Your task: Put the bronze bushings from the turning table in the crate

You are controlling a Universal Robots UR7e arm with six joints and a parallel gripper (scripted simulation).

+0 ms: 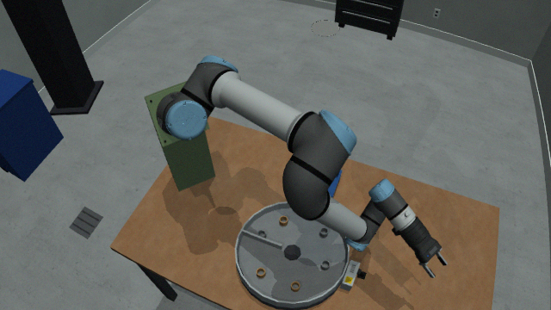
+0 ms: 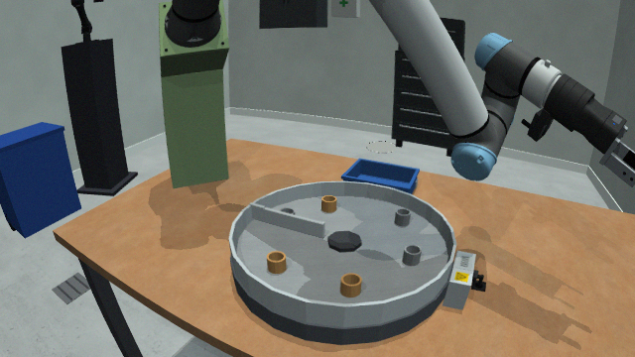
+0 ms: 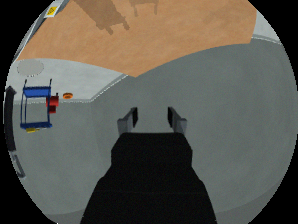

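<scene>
Three bronze bushings stand on the turning table (image 1: 273,293) (image 2: 317,313): one at the back (image 1: 283,220) (image 2: 328,203), one at the front left (image 1: 261,272) (image 2: 276,262) and one at the front (image 1: 295,286) (image 2: 350,285). Three steel bushings stand there too: two on the right side, one (image 1: 324,232) (image 2: 402,217) behind the other (image 1: 325,265) (image 2: 412,255), and one (image 1: 262,234) (image 2: 288,211) partly hidden behind the divider bar. The blue crate (image 1: 335,184) (image 2: 381,174) is behind the turning table; no bushing shows in its visible part. My gripper (image 1: 438,268) (image 3: 152,113) is open and empty, high above the right of the table.
A divider bar (image 1: 263,238) (image 2: 288,220) reaches from the rim toward the dark hub (image 1: 292,252) (image 2: 344,241). A grey drive box (image 1: 350,275) (image 2: 459,280) sits at the turning table's right edge. The green pedestal (image 1: 189,168) (image 2: 195,124) stands at the back left. My arm covers part of the crate in the top view.
</scene>
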